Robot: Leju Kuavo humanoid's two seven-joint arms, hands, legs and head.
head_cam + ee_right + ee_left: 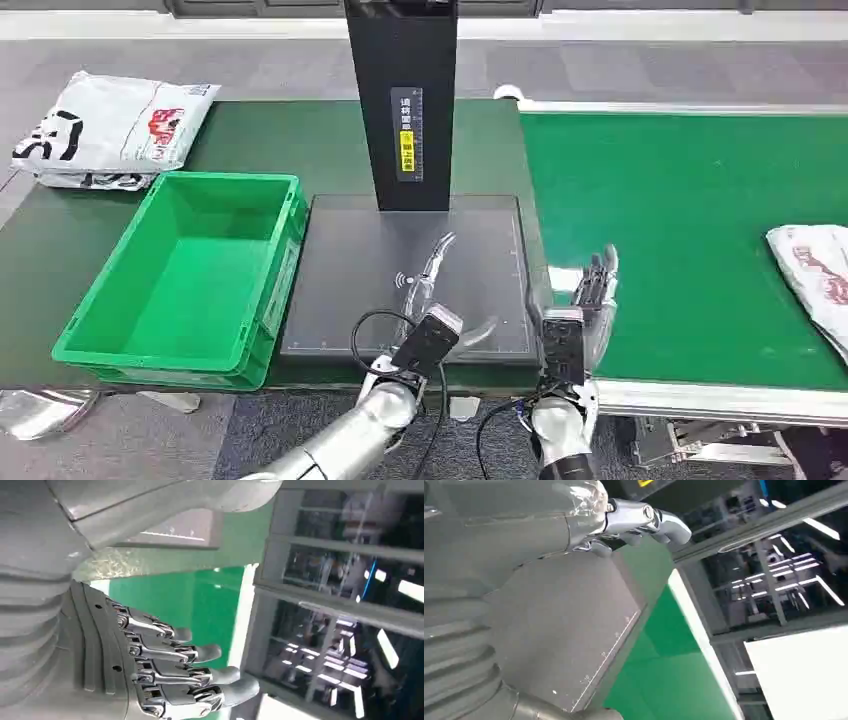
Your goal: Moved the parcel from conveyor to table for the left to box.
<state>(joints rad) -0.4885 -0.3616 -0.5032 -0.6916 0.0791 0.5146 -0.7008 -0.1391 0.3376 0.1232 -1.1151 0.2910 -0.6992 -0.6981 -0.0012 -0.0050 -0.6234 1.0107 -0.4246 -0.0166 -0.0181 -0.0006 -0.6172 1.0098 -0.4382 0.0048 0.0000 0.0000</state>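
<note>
**Both hands empty at the scale, parcel out on the belt**

Far left, a white printed bag (110, 130) lies crumpled on the dark green table (40, 260), glossy plastic, soft and lumpy. Just beside it sits the bin (180, 280), bright green hard plastic, rectangular, ribbed rim, nothing inside. Touching its right wall is the scale (400, 270), a flat matte black plate with a fine white ruler line along its edge, and a tall black post (400, 100) rising from its back, yellow label on the front.

Over that plate hovers the left hand (430, 285): fingers (664, 522) extended and a little apart, shiny chrome with grey tips, holding nothing, touching nothing that shows.

Just right of the scale's edge, the right hand (592, 300) stands upright, fingers (200, 655) straight, side by side with small gaps, metal links and rounded grey tips, ribbed grey cover behind. Empty too.

Then the conveyor (680, 220), a smooth bright green belt with a white rim. At its far right edge lies the parcel (815, 275), a white wrinkled bag with red print, well apart from both hands, partly cut off by the frame.
</note>
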